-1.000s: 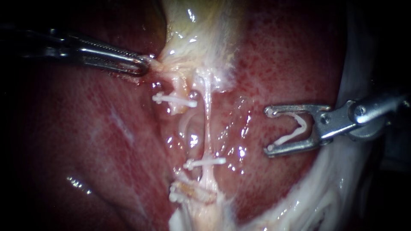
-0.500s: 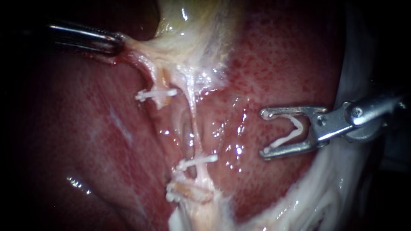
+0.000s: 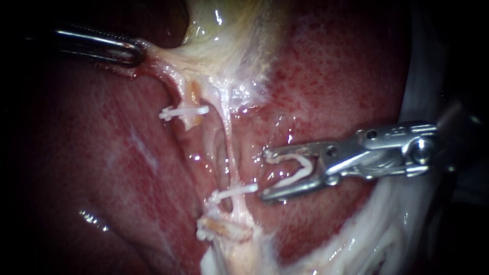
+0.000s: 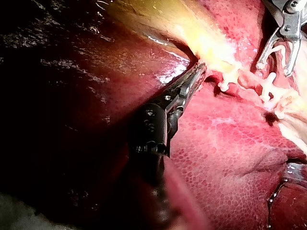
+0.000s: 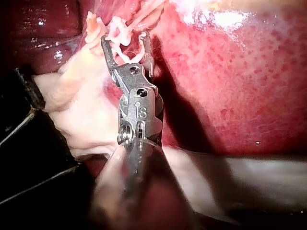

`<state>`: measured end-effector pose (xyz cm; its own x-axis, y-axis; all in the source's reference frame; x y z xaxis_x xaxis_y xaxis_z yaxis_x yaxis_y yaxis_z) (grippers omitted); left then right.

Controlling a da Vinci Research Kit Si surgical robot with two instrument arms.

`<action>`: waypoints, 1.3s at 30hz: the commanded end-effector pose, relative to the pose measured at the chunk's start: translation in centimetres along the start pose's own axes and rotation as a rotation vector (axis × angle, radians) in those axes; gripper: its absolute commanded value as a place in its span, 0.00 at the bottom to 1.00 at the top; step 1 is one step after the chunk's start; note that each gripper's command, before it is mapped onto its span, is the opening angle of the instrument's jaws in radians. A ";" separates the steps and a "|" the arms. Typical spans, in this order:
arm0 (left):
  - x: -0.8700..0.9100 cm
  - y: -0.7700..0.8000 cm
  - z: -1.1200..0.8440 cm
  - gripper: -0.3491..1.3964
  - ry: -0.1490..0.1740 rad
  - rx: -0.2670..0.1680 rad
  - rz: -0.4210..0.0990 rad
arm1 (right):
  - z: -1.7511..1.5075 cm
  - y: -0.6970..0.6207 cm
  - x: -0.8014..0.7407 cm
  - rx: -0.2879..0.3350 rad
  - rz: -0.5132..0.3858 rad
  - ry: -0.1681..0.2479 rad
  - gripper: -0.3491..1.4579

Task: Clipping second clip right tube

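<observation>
The right tube runs as a thin pale strand down from the gallbladder and carries one white clip low down. My right instrument holds an open white clip seated between its wide-standing jaws. Its tips sit just right of the tube, the lower one beside the placed clip. The tube is not between the jaws. My left instrument is shut on pale gallbladder tissue and holds it taut to the upper left. The right wrist view shows the loaded jaws close against the pale strands.
The left tube carries a clip high up and another near its base. Red liver lies all around. Pale fatty tissue borders the lower right. In the left wrist view the right instrument stands ahead of my left jaws.
My right instrument has moved left with its clip, from over the liver to beside the right tube. My left instrument first pulled the tissue up and left, then stayed still.
</observation>
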<state>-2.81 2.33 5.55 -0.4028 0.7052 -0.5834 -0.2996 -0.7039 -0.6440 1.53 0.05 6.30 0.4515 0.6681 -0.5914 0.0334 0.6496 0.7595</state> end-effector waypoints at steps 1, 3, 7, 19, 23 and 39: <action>0.00 0.00 -0.01 0.00 0.000 0.001 0.000 | 0.05 0.02 -0.01 0.009 0.011 0.006 0.47; 0.00 0.00 -0.01 0.00 0.000 0.001 0.000 | 0.15 0.06 -0.03 0.028 0.044 0.024 0.47; 0.00 0.00 -0.01 0.00 0.000 0.001 0.000 | 0.29 0.15 -0.05 0.065 0.081 0.037 0.47; 0.00 0.00 0.00 0.00 0.000 0.001 0.000 | 0.42 0.30 -0.04 0.212 0.193 0.143 0.47; 0.00 0.00 0.00 0.00 0.000 0.001 0.000 | 0.45 0.26 -0.01 0.271 0.219 0.177 0.47; 0.00 0.00 0.00 0.00 0.000 0.001 0.000 | 0.35 0.09 0.09 0.381 0.224 0.201 0.31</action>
<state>-2.81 2.33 5.56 -0.4030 0.7048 -0.5838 -0.3003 -0.7044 -0.6432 1.87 0.04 6.41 0.3056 0.8574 -0.4140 0.2981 0.3268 0.8968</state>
